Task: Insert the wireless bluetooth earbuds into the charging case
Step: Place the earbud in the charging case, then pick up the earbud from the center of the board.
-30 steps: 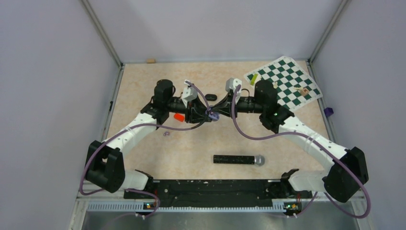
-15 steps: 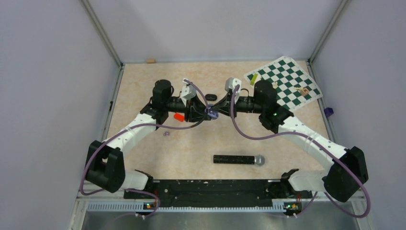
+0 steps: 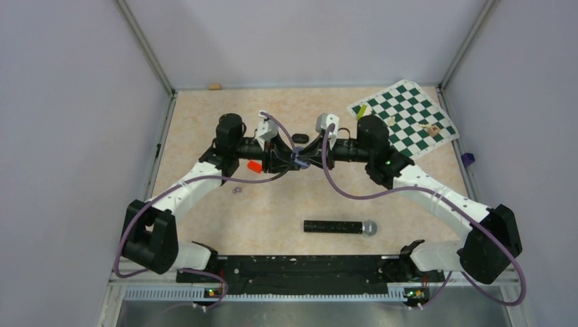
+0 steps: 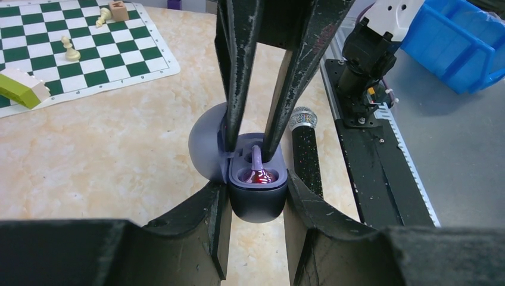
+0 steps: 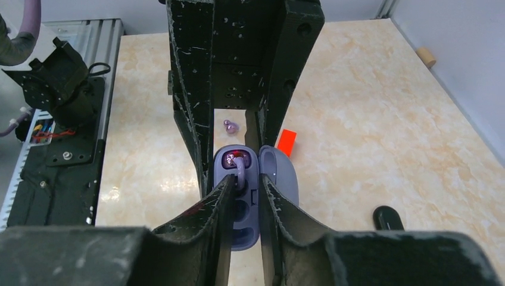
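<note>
My left fingers (image 4: pixel 205 223) pinch the open grey-purple oval charging case (image 4: pixel 256 205). My right fingers (image 4: pixel 233 107), pressed together a moment ago, now part slightly around the pale purple earbud (image 4: pixel 256 161) seated inside it, so this bud looks delivered.

I see the charging case (image 4: pixel 257 192) over the table (image 3: pixel 272 218) middle, an earbud (image 4: pixel 256 161) in it. Oval pod (image 3: pixel 300 138) just behind, block (image 3: pixel 254 165) left, other earbud left and nearer. Microphone (image 3: pixel 339 227) toward near edge. Chessboard (image 3: pixel 409 112) at far right corner, pieces (image 4: pixel 70 49) on it.
</note>
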